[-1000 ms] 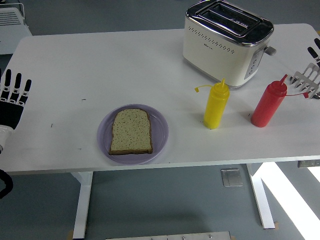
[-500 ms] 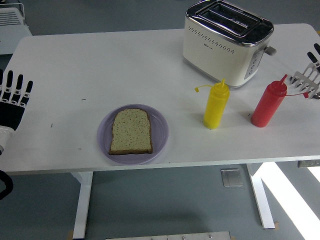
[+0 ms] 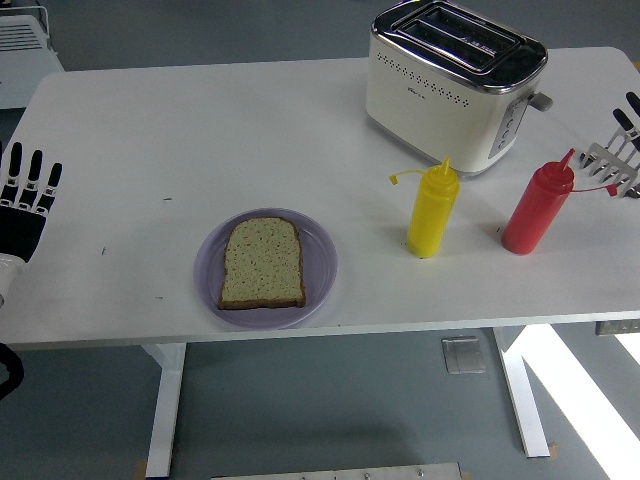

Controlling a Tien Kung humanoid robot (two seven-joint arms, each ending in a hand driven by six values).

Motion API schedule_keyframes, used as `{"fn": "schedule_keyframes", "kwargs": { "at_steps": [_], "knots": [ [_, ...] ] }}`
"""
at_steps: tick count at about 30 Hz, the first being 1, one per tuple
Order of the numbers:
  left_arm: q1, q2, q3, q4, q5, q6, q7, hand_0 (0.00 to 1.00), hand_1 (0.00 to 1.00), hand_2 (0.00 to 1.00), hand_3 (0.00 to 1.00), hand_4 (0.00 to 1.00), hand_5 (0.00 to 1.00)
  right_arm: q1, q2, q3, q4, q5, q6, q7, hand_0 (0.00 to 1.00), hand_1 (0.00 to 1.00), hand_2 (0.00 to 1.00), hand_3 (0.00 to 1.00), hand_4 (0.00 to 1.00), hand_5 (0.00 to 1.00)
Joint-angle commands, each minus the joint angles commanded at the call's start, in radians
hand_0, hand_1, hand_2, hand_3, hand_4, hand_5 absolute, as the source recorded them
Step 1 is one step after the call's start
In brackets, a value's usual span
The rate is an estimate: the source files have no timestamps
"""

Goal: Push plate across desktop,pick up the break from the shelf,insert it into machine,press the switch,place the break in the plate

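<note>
A slice of bread (image 3: 262, 263) lies flat on a lilac plate (image 3: 318, 262) near the table's front edge, left of centre. A cream toaster (image 3: 450, 85) with two empty slots stands at the back right, its lever (image 3: 541, 100) on the right end. A metal wire rack (image 3: 614, 165) sits at the right edge. My left hand (image 3: 22, 195) hovers at the left edge, fingers spread, empty. Only black fingertips (image 3: 628, 110) of my right hand show at the right edge, above the rack.
A yellow squeeze bottle (image 3: 432, 210) and a red squeeze bottle (image 3: 538, 208) stand in front of the toaster. The white table (image 3: 200, 130) has bare room between the plate and my left hand.
My left hand has stayed in place at the left edge. My right hand's fingertips have moved slightly down.
</note>
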Motion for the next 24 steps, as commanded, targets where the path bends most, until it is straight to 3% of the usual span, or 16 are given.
{"fn": "schedule_keyframes", "kwargs": {
  "at_steps": [24],
  "knots": [
    [-0.008, -0.013, -0.042, -0.006, 0.003, 0.003, -0.003, 0.805, 0.725, 0.671, 0.705, 0.76, 0.998, 0.026, 0.007, -0.014, -0.001, -0.026, -0.007, 0.011, 0.751, 0.683, 0.669, 0.647, 0.687, 0.416]
  ]
}}
